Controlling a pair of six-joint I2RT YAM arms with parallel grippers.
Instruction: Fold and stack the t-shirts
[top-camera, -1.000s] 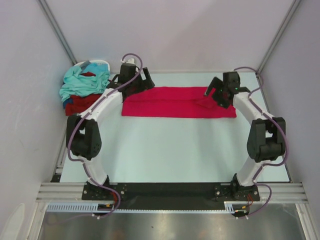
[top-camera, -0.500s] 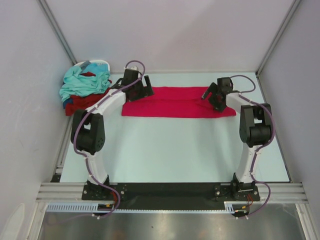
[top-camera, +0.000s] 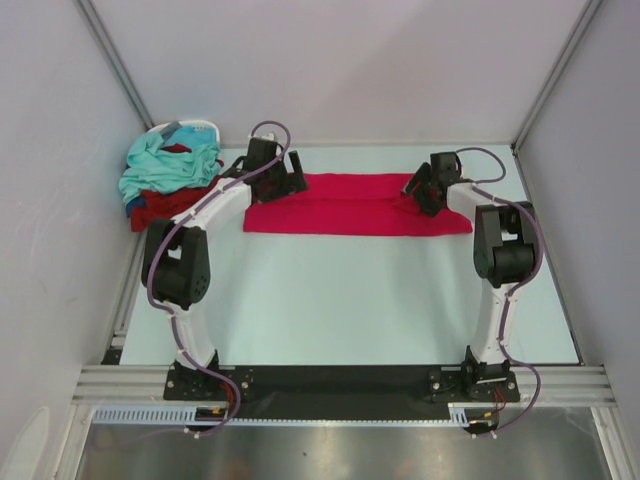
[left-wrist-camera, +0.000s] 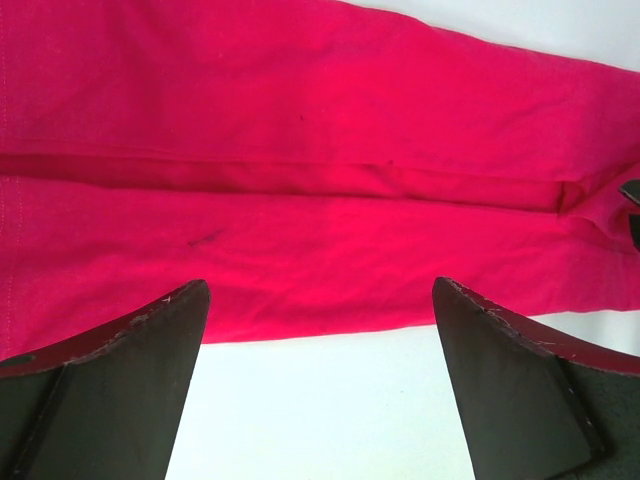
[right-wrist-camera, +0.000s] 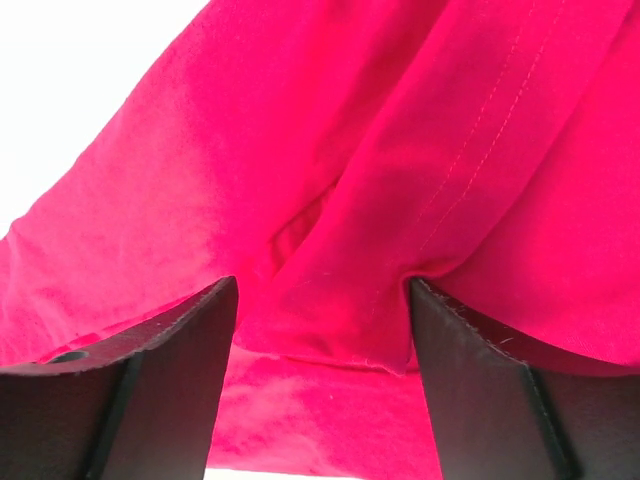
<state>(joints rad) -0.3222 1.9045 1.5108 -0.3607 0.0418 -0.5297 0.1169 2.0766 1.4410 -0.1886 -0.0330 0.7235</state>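
Note:
A bright crimson-pink t-shirt lies folded into a long flat band across the back of the table. My left gripper hovers at its left end, open, with the shirt's near edge and bare table between its fingers. My right gripper is down on the shirt's right end. Its jaws stand apart around a raised fold of the crimson cloth, which reaches both fingers. A light teal t-shirt and a dark maroon one lie heaped at the back left.
A small white basket sits under the heap in the back left corner. Grey walls close in the table at the back and on both sides. The arm bases stand on the black rail at the near edge.
My right arm has reached further back and lowered its gripper onto the shirt's right end, and its jaws have narrowed around a fold. My left gripper lowered slightly, then stayed still.

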